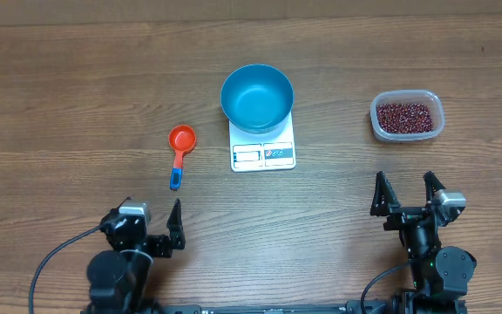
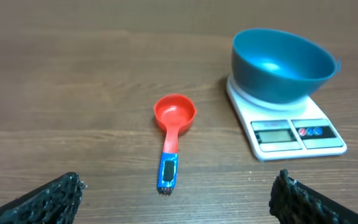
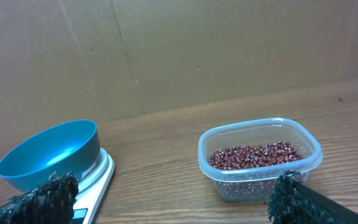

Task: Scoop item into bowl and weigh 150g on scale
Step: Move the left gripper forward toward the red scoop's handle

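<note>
Left claw (image 1: 153, 212) spread, scoop (image 1: 179, 159) just ahead, handle end pointing back at it; left arm nearer. Right claw (image 1: 404, 187) spread, empty; beans (image 1: 403, 117) in tub (image 1: 373, 118) ahead. Bowl (image 1: 257, 96) sits on scale (image 1: 263, 155)

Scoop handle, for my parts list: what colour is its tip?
Blue tip; the scoop is otherwise orange-red. Clearest in left wrist view.

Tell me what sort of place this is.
Probably a robot test bench, not a real kitchen: a wooden table, a cardboard-like backdrop, and a kitchen scale carrying a blue bowl, with a tub of beans nearby.
</note>
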You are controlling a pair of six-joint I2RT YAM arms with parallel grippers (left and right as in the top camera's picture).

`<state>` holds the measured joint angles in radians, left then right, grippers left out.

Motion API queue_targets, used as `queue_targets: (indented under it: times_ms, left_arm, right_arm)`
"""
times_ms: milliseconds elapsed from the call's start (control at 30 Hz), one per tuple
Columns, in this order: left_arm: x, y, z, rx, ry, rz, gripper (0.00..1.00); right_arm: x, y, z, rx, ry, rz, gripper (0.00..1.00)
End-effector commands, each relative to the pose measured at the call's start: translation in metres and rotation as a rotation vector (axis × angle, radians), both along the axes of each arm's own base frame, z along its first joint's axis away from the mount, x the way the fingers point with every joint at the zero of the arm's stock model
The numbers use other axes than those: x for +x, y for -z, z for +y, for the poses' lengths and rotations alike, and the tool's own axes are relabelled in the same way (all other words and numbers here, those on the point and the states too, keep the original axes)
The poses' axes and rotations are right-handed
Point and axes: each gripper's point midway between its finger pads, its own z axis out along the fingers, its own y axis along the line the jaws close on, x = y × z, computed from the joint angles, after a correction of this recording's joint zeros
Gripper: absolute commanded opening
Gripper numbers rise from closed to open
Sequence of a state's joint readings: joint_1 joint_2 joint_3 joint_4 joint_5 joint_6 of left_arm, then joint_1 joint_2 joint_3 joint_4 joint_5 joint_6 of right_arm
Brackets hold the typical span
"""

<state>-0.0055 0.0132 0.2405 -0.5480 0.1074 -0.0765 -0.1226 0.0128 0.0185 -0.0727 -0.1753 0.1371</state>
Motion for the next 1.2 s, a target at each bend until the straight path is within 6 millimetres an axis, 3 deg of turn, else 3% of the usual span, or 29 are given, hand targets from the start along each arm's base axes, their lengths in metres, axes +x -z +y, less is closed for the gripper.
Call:
queue_targets:
  times_ms: [0, 267, 733, 1167]
  left_arm:
    - [-0.010, -0.038, 0.003, 0.038, -0.008, -0.054, 0.99]
    - [-0.015, -0.051, 0.003, 0.039, -0.005, 0.069, 1.00]
    - [0.009, -0.057, 0.003, 0.056, 0.010, 0.357, 1.00]
    - [0.022, -0.065, 0.003, 0.055, 0.012, 0.449, 1.00]
  right_arm:
    - [0.000, 0.002, 0.000, 0.004, 0.005, -0.003, 1.00]
    - [0.000, 0.002, 0.000, 0.004, 0.005, -0.003, 1.00]
    - [0.000, 0.002, 0.000, 0.004, 0.005, -0.003, 1.00]
    - [0.000, 0.002, 0.000, 0.004, 0.005, -0.003, 1.00]
